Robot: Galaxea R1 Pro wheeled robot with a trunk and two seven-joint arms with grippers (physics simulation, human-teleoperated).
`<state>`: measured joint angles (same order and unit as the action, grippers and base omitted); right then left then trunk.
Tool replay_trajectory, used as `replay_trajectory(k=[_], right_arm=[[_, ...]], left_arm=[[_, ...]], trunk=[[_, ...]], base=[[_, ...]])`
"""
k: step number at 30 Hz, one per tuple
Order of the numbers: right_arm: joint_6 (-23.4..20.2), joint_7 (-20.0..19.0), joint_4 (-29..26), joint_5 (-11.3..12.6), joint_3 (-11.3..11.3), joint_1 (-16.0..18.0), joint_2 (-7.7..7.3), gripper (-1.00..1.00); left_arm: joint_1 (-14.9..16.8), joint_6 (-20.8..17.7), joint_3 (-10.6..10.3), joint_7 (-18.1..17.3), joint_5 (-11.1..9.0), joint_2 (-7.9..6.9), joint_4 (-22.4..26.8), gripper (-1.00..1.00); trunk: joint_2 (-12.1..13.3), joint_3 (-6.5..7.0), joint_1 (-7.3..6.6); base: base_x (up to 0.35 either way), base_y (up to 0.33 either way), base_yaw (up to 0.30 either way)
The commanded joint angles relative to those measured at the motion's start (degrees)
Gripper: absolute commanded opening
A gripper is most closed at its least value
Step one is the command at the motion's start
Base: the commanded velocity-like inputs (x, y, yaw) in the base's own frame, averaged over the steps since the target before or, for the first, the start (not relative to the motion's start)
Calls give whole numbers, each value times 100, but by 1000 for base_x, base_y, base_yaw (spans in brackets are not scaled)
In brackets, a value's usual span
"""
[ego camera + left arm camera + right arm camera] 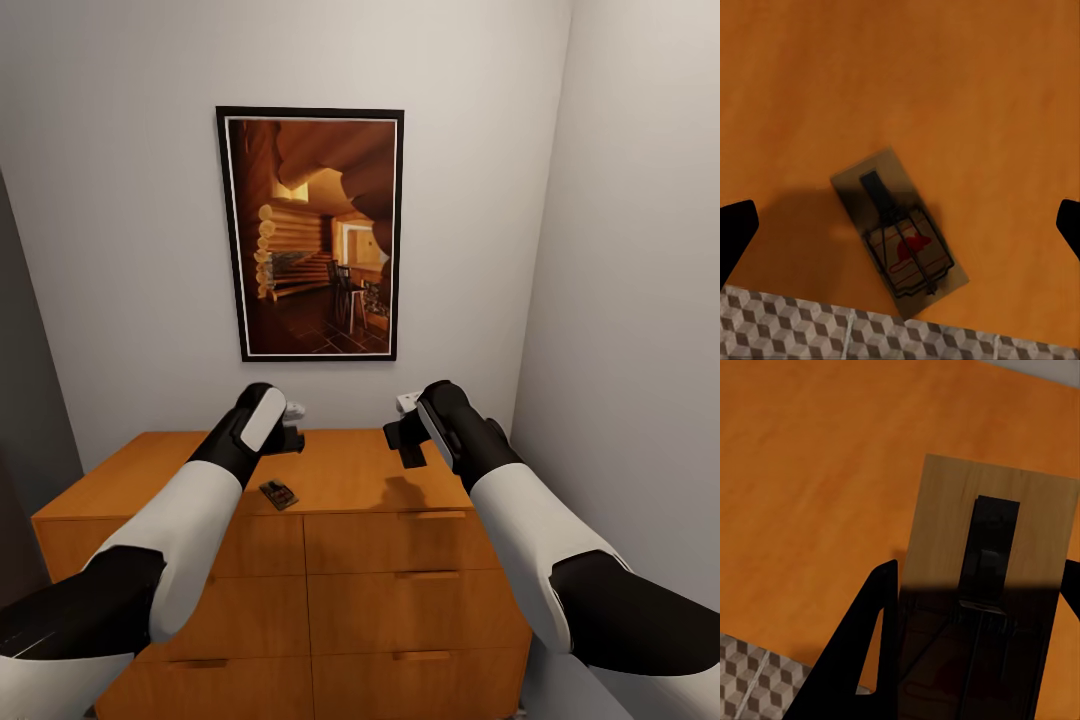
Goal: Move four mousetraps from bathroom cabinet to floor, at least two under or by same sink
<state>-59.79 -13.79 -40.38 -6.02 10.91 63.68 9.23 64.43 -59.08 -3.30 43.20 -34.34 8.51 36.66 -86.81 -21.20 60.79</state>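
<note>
Your right gripper [967, 660] clamps one mousetrap [990, 555] lifted clear of the cabinet [400, 480]; left gripper [900, 225], fingers wide apart and empty, hovers over another [279, 494] near its front edge, ready to grasp.

Framed picture on wall

Big pic [310, 233] w/ black frame & thin white border hangs upright on pale gray wall [120, 200]; shows log-cabin interior, warm orange-brown tones, chairs & tiled floor. Side wall [640, 300] meets it at corner, right.
</note>
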Motion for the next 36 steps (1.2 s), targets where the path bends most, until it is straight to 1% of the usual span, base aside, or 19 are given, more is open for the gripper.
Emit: replay_trajectory(k=[1,14,20,22,23,24,26,28,33,36], right_arm=[[-21,-63,-5,-59,1,4,0,-100],[-21,-67,-5,-95,7,4,0,-100],[-21,-36,-5,-233,7,4,0,-100],[-21,-27,-5,-256,7,4,0,-100],[-21,-24,-5,-270,7,4,0,-100],[-21,-23,-5,-273,7,4,0,-100],[-21,-24,-5,-280,7,4,0,-100],[-21,-26,-5,-287,7,4,0,-100],[-21,-27,-5,-292,7,4,0,-100],[-21,-27,-5,-294,7,4,0,-100]], left_arm=[[9,-13,-17,57,-61,-2,-29,100],[17,-16,-4,57,-69,18,-294,100],[17,-16,-4,57,-108,19,-407,100],[17,-20,-4,57,-203,14,-455,100],[17,-22,-4,58,-307,13,-481,100],[17,-22,-4,60,-366,10,-498,100],[17,-21,-4,63,-580,2,-539,100],[17,-18,-4,65,-669,-8,-549,100],[17,-11,-5,66,-730,-57,-538,100],[22,-8,-5,66,-746,-166,-477,100]], trunk=[[-4,-7,0],[-4,-7,0],[-4,-7,0],[-4,-7,0],[-4,-7,0],[-4,-7,0],[-4,-7,0],[-4,-7,0],[-4,-7,0],[-4,-7,0]], base=[[0,0,0],[0,0,0],[0,0,0],[0,0,0],[0,0,0],[0,0,0],[0,0,0],[0,0,0],[0,0,0],[0,0,0]])
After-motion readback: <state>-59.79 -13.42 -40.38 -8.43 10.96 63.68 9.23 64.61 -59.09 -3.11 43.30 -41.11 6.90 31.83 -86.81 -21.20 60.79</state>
